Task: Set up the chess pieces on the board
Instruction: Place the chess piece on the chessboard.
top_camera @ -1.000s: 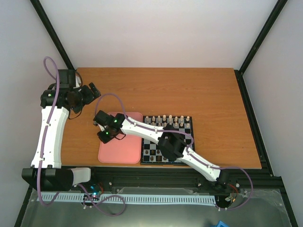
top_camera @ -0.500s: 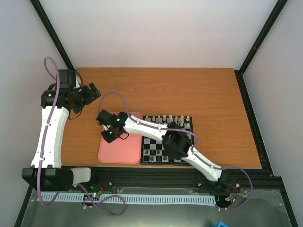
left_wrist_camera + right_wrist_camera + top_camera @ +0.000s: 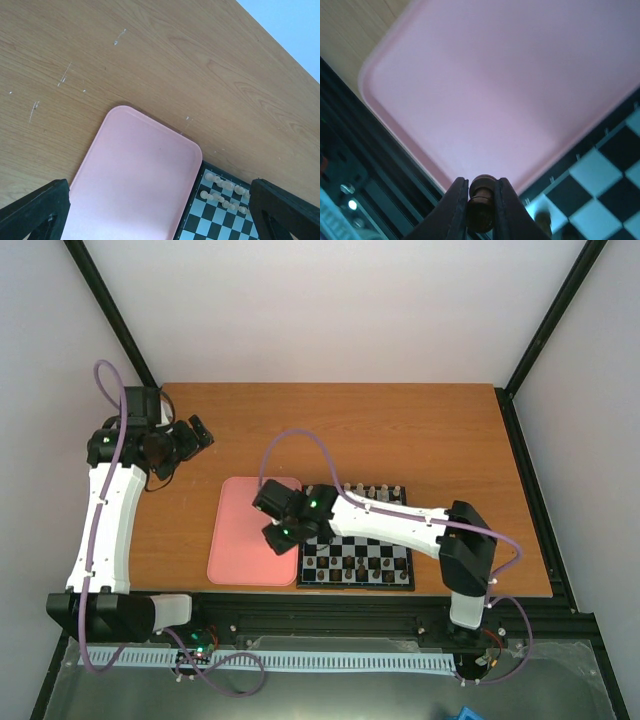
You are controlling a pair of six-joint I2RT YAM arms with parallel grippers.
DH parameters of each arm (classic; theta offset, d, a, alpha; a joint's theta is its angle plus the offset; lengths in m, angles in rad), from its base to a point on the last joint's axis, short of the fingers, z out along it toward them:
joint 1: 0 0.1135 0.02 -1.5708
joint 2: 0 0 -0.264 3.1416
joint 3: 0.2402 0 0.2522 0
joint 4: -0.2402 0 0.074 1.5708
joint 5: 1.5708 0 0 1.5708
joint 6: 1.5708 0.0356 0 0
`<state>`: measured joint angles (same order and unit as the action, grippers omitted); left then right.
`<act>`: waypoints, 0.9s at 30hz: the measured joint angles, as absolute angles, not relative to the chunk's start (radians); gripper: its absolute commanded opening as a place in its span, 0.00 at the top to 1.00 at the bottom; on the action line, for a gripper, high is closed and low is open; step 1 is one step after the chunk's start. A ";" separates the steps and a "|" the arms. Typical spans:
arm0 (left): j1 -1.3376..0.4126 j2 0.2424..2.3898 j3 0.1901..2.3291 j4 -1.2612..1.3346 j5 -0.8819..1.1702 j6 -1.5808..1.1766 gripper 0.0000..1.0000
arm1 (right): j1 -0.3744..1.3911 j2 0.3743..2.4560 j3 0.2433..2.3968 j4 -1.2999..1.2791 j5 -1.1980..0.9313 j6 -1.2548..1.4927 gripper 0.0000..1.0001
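In the right wrist view a small dark brown chess piece (image 3: 481,206) is pinched between the fingers of my right gripper (image 3: 481,182), which is shut on it. It hangs over the near right corner of the pink tray (image 3: 485,85), just beside the board (image 3: 605,170). From above, the right gripper (image 3: 279,524) sits at the seam between the tray (image 3: 238,540) and the board (image 3: 385,552). Several dark pieces (image 3: 352,564) stand on the board's near rows. My left gripper (image 3: 197,430) hovers open at the far left, holding nothing.
Cream-white pieces (image 3: 365,492) line the board's far rows and also show in the left wrist view (image 3: 225,187). The right arm's forearm (image 3: 390,522) lies across the board. A black rail (image 3: 330,602) runs along the table's near edge.
The right gripper has travelled right across the pink tray to its edge by the board, carrying the dark piece. Its elbow swung out to the right. The left arm stayed put.
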<state>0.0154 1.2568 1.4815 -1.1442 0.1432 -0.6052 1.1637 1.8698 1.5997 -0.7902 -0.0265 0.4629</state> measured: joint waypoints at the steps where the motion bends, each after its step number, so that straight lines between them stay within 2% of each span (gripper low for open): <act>1: 0.015 1.259 1.481 -1.144 0.143 -0.605 0.00 | 1.171 1.847 1.557 -0.791 -0.019 0.472 0.97; 11: 0.015 1.276 1.470 -1.142 0.145 -0.605 0.00 | 1.290 1.784 1.363 -0.804 0.031 0.549 0.97; 17: 0.015 1.276 1.461 -1.139 0.145 -0.605 0.00 | 1.298 1.700 1.246 -0.795 0.057 0.614 0.97; 27: 0.015 1.276 1.454 -1.138 0.141 -0.605 0.00 | 1.297 1.693 1.209 -0.746 0.081 0.657 0.97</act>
<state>0.0154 1.2762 1.4540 -1.1381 0.1413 -0.6052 1.2972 1.6932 1.2095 -0.7456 0.0814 0.6571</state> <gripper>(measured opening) 0.999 0.113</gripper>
